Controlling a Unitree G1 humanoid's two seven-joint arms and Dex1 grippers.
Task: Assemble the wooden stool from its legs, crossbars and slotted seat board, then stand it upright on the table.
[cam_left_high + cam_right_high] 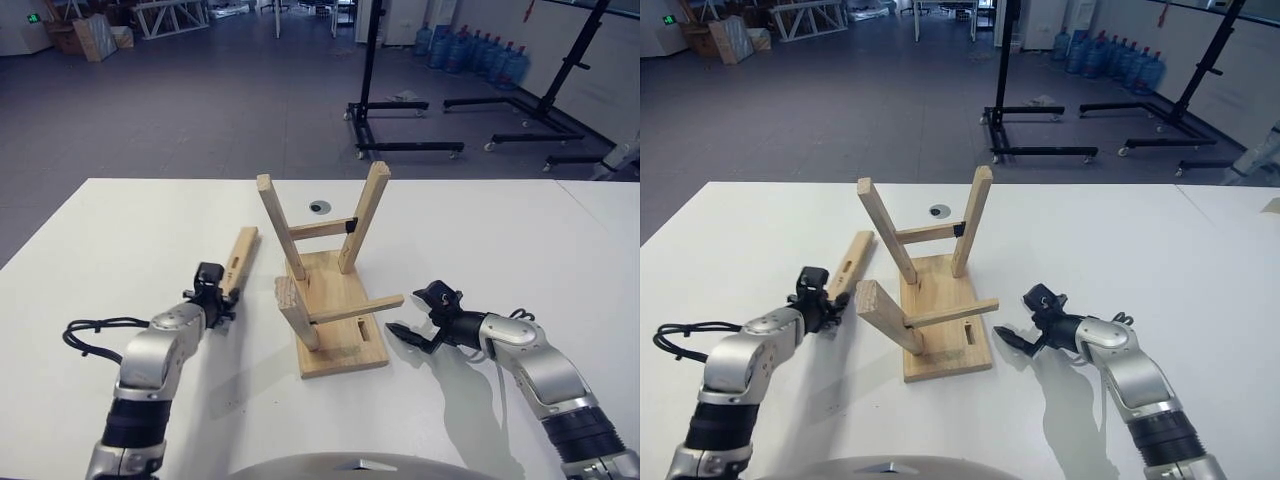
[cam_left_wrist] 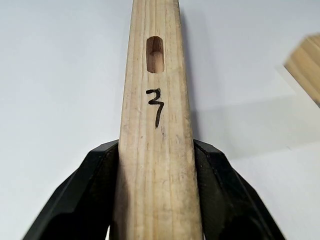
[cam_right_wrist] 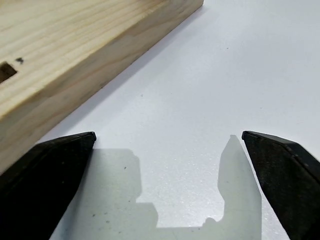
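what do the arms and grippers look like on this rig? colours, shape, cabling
The left arm and right arm have rounded silver-grey forearm shells, with black sections nearer the elbow. The left gripper and right gripper are matte black, each with two wedge-shaped fingers tapering to a tip. A black cable loops out beside the left arm. No markings legible on the arms or grippers.

The seat board [image 1: 335, 348] lies flat at the middle of the counter [image 1: 500, 230]. From its far end rise the far left leg [image 1: 280, 225] and the far right leg [image 1: 365, 215], with the far crossbar [image 1: 320, 229] between them. The near leg [image 1: 297, 312] rises tilted from the near left corner, and the near crossbar [image 1: 357, 308] runs rightward from it (free end over the board's right edge). The loose leg [image 1: 240, 258] lies left of the board, its near end clamped in the left hand [image 1: 215, 292]. The right hand [image 1: 402, 337] sits just right of the board, fingers apart.
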